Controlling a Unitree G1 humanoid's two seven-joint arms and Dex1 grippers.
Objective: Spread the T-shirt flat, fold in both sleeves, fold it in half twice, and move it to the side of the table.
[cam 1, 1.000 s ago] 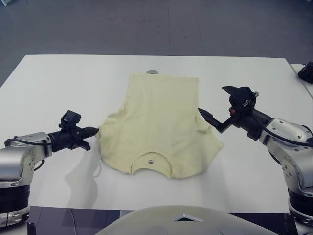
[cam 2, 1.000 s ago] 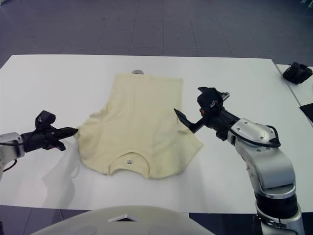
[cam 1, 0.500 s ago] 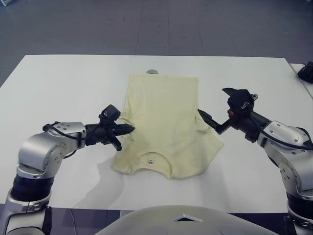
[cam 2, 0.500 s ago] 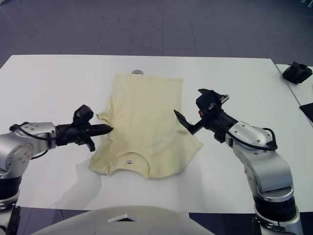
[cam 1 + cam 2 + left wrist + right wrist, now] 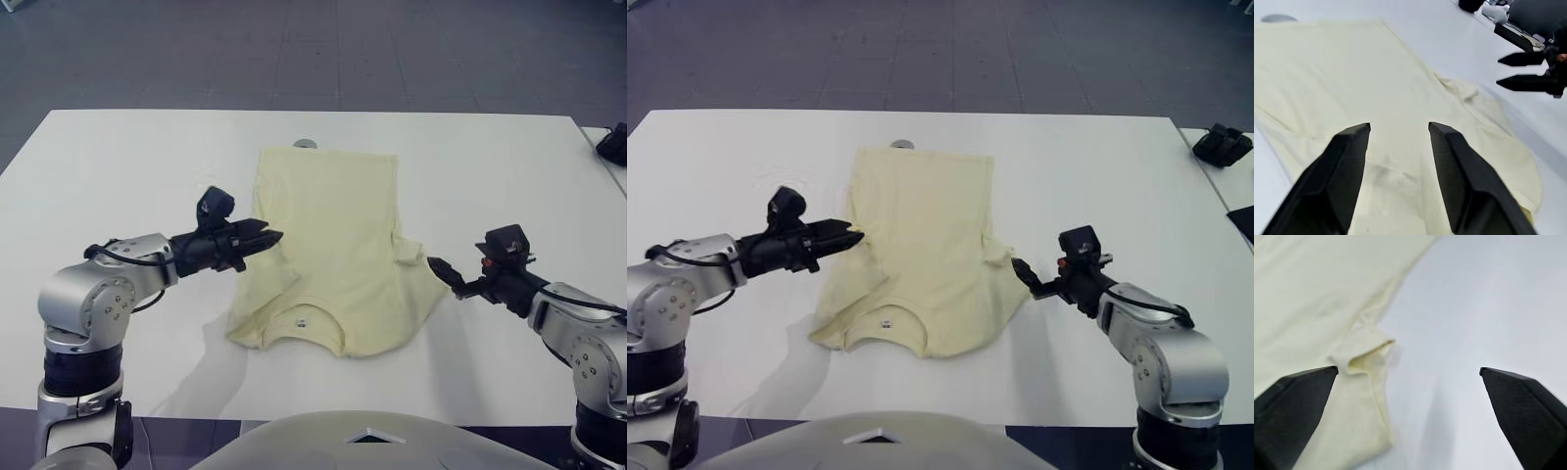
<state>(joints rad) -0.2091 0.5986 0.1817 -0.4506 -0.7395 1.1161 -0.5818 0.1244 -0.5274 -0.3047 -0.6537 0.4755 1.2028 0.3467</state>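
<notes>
The pale yellow T-shirt [image 5: 328, 240] lies on the white table [image 5: 118, 166] with its collar toward me. Its left sleeve is folded in over the body, and its right sleeve [image 5: 1366, 350] is bunched in a small fold at the edge. My left gripper [image 5: 266, 238] hovers open over the shirt's left side, nothing between its fingers [image 5: 1354, 147]. My right gripper [image 5: 1019, 269] is low by the table, just off the shirt's right sleeve edge, open wide and holding nothing.
A small grey round thing [image 5: 306, 143] peeks out at the shirt's far hem. A black object [image 5: 1221, 145] sits on a separate surface at the far right. Bare tabletop lies on both sides of the shirt.
My left gripper carried the left sleeve inward over the shirt and let it go. My right gripper came down from above the shirt to the table beside the right sleeve.
</notes>
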